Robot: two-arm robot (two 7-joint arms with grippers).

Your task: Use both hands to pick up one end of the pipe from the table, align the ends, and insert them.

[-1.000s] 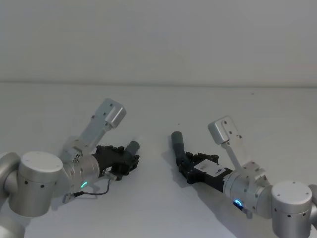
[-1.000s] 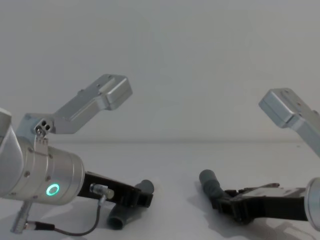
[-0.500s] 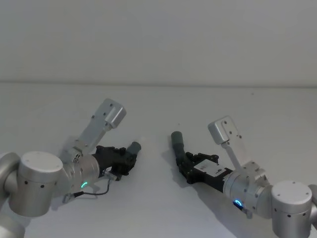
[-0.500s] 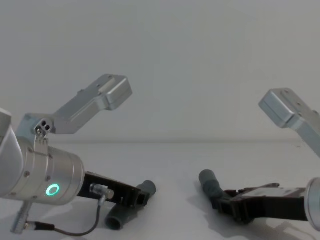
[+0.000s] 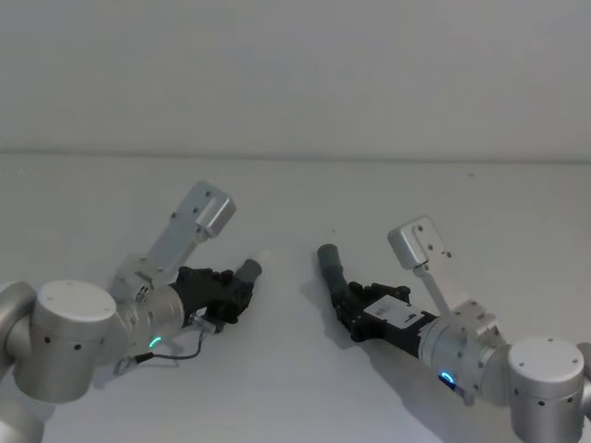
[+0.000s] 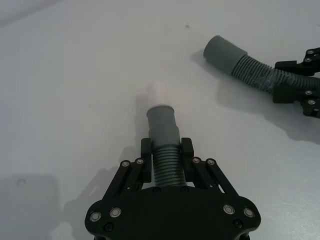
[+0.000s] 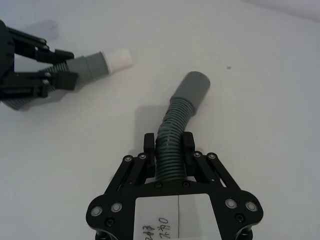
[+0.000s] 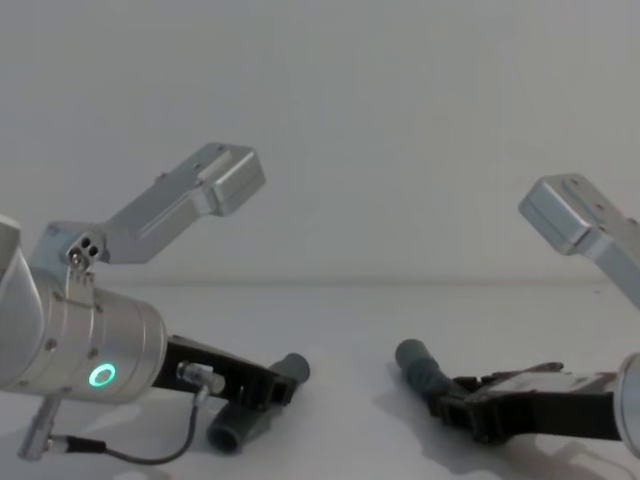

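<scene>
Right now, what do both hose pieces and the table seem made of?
White-tipped hose piece in left gripper: likely flexible grey plastic, matte, ribbed. Socket-ended hose piece in right gripper: same ribbed matte plastic, smooth cuff. Table: matte white, no glare; material unclear.

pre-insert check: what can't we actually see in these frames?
Socket cuff bore: opening faces away in the right wrist view, side-on in the left wrist view.
White tip: too small and pale against the table in the head view.
Rear of white-tipped piece and socket piece: each runs under the left gripper or right gripper clamping it, in that wrist view.
Whether either piece touches the table: unclear in the chest view.
</scene>
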